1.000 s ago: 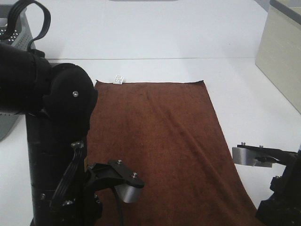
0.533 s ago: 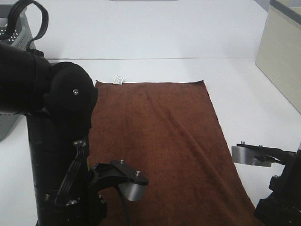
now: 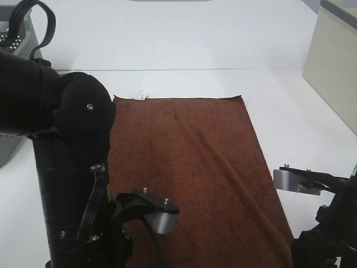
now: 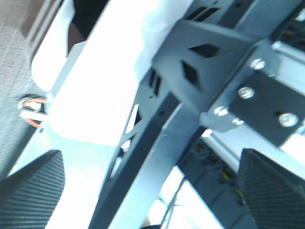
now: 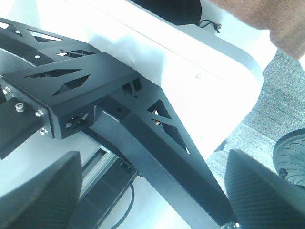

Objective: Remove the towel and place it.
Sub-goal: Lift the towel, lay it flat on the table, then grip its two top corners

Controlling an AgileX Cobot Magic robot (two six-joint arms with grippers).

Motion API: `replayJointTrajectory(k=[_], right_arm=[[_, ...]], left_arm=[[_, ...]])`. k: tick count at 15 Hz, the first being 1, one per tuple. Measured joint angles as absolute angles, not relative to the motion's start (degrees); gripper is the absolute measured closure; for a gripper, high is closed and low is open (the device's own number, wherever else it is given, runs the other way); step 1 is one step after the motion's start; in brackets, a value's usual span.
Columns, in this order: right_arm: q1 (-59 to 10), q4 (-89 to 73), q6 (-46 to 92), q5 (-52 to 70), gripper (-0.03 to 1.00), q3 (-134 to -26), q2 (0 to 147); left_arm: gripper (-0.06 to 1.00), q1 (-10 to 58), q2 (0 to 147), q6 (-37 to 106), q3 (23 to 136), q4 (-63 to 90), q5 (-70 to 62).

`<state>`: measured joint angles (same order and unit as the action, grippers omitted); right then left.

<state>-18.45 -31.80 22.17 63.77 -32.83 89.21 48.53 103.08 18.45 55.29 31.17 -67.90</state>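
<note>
We see the dark reddish-brown towel (image 3: pixel 195 167) spread flat on the white table (image 3: pixel 301 123), its white tag (image 3: pixel 140 94) at the far left corner. It lies between the left arm (image 3: pixel 67 167) and the right arm (image 3: pixel 329 234), with the grey basket (image 3: pixel 14 39) well apart at the far left. In the wrist views the left gripper (image 4: pixel 152 191) and the right gripper (image 5: pixel 152 191) each stand wide, their 2 carbon-weave fingers (image 4: pixel 28 191) at opposite edges, holding nothing, with the robot's own black frame and white base and the grey floor beyond.

Left fingers (image 4: pixel 31 191) and right fingers (image 5: pixel 40 195) stand spread wide, seemingly empty.
</note>
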Motion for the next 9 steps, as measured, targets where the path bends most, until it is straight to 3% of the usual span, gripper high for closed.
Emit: replayJointTrajectory(k=[6, 9], right_arm=[[-17.7, -28.5, 19.9, 60.2, 0.17, -41.4, 87.7], [-9.2, -26.1, 18.7, 58.5, 0.17, -51.0, 87.7]], left_arm=[[0.04, 47.8, 103.1, 17.7, 63.4, 25.6, -66.7], [0.04, 40.4, 103.1, 16.6, 69.6, 22.2, -67.3]])
